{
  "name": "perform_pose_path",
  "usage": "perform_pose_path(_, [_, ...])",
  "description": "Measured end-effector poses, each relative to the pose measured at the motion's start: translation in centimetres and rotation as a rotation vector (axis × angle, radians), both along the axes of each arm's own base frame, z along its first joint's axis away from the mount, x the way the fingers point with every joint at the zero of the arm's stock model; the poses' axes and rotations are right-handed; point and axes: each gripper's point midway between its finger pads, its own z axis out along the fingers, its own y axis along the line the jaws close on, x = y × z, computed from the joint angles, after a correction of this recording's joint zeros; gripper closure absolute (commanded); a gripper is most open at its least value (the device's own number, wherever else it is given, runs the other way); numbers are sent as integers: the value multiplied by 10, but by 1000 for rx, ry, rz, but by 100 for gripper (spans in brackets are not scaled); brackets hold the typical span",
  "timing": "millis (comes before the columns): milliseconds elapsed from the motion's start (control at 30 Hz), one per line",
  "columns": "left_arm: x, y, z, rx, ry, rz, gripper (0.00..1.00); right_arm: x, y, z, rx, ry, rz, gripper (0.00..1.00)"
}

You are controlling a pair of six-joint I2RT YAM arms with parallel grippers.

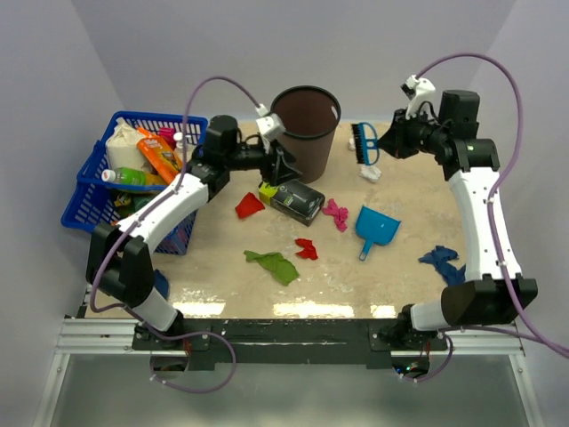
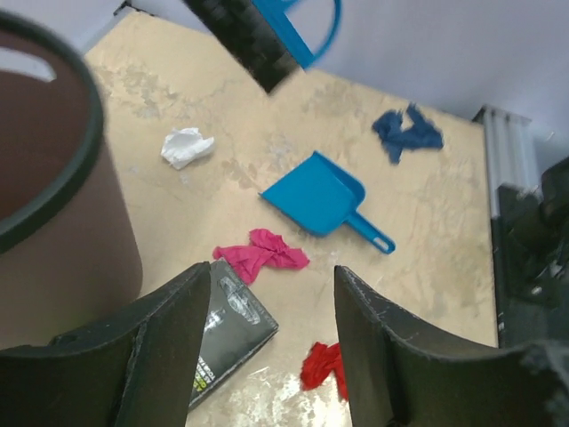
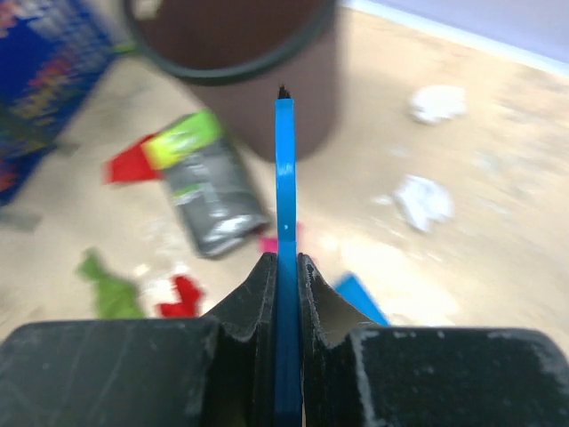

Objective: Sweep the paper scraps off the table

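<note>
At far R of the bench (image 1: 373, 277), R fingers (image 3: 284, 267) pinch narrow on the blue brush (image 1: 363, 142) by its thin handle. Far centre, L fingers (image 1: 283, 167) stand apart w/ nothing btwn, just beside the brown bin (image 1: 307, 124), over the black-and-lime box (image 1: 298, 201). Cloth and paper scraps lie spread on the bench: red scrap (image 1: 250, 205) L of box, pink scrap (image 1: 335, 213) R of it, green scrap (image 1: 274, 265) nearer, blue scrap (image 1: 442, 260) by R arm, white scrap (image 1: 371, 173) under the brush. Dustpan (image 1: 378, 227) lies just R of pink scrap.
</note>
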Motion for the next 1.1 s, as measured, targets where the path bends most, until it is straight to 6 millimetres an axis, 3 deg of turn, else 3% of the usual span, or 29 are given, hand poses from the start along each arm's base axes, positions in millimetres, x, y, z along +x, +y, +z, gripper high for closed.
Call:
perform_pose_path(167, [-45,-52,-13,142,-136,-124,42,4,-78,3,-195,-26,-351,100])
perform_pose_path(300, [-84,-84,-33,219,-161,-199,44,-6,-131,-17,-400,31,-513,100])
perform_pose_path(400, [-107,-109,-41,245,-178,-211,41,-23,-143,-38,-506,93,-506,100])
perform_pose_path(533, [-120,-141,-60,263,-132,-194,44,-56,-151,-54,-604,149,-476,100])
perform_pose_path(600, [-110,-156,-78,293,-65,-160,45,-65,-153,-53,-629,147,-467,100])
perform_pose_path(700, [-76,-180,-113,338,56,-56,46,-71,-157,-48,-648,123,-484,100])
perform_pose_path(767, [-65,-185,-145,375,144,-1,45,-72,-160,-44,-651,105,-512,100])
perform_pose_path(867, [-67,-182,-180,434,237,41,42,-70,-164,-37,-646,67,-548,100])
perform_pose_path(967, [-78,-186,-193,445,313,53,40,-72,-167,-34,-648,38,-576,100])
perform_pose_path(1100, [-93,-196,-195,426,370,35,29,-77,-171,-39,-657,39,-599,100])
